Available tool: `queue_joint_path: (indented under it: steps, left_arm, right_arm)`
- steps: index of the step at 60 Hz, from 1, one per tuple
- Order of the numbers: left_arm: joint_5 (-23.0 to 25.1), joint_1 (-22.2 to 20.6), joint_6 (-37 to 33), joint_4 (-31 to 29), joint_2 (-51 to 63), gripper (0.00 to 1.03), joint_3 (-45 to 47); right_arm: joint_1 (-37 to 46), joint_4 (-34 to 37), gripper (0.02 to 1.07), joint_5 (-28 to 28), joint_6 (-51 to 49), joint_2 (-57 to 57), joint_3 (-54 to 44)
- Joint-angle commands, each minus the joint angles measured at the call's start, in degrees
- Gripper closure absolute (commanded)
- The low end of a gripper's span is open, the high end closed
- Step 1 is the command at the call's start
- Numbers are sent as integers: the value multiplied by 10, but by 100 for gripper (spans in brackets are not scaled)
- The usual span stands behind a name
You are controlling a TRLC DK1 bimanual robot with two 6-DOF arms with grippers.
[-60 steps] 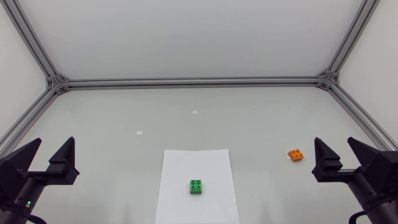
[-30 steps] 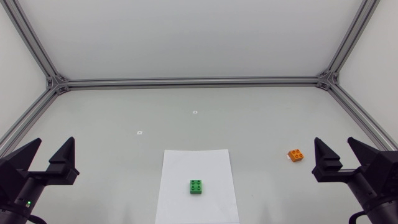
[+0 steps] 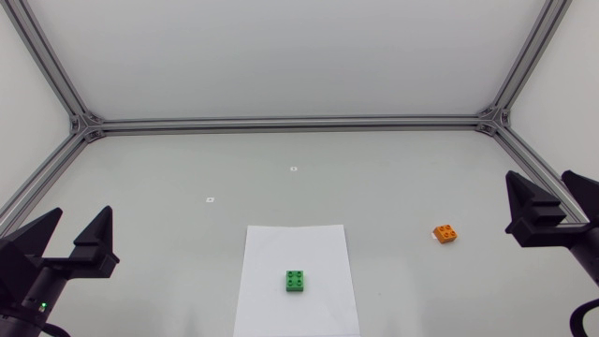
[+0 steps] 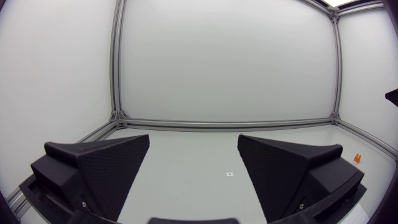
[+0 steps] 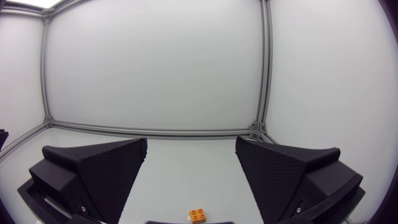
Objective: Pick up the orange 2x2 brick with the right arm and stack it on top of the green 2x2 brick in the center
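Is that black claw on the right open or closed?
Open. The right arm's matte black gripper holds its two wedge-shaped fingers wide apart, gripping nothing; the small orange 2x2 brick lies ahead.

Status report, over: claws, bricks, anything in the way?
Left gripper open, right gripper open, both empty. Orange brick untouched, near right gripper. Green brick on white paper, nothing on it. Nothing between the bricks.

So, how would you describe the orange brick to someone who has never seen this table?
Find the white paper sheet carrying the green brick. From it, look toward the right gripper: the orange brick lies on the grey table between them. It is the only orange thing, and it sits off the paper.
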State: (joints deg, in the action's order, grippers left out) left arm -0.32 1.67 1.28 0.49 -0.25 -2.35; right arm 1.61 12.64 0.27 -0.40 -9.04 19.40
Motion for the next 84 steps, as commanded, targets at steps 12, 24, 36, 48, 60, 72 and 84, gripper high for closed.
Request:
queue_joint_path:
  steps: [12, 24, 36, 48, 60, 72, 84]
  left_arm:
    - [2, 2, -8, -8, -5, 4, 23]
    - [2, 2, -8, -8, -5, 4, 23]
    - [2, 2, -8, -8, -5, 4, 23]
    - [2, 2, -8, -8, -5, 4, 23]
    - [2, 2, -8, -8, -5, 4, 23]
    - [2, 2, -8, -8, -5, 4, 23]
    - [2, 2, -8, -8, -5, 4, 23]
  right_arm:
    - [1, 104, 6, 1, 3, -170, 140]
    - [6, 163, 6, -1, 3, -263, 209]
    - [9, 227, 7, 0, -20, -347, 275]
    - [10, 283, 7, -4, -72, -416, 325]
    - [12, 366, 7, -5, -101, -520, 387]
    - [16, 379, 7, -6, -109, -581, 391]
    - [42, 373, 7, -36, -144, -645, 380]
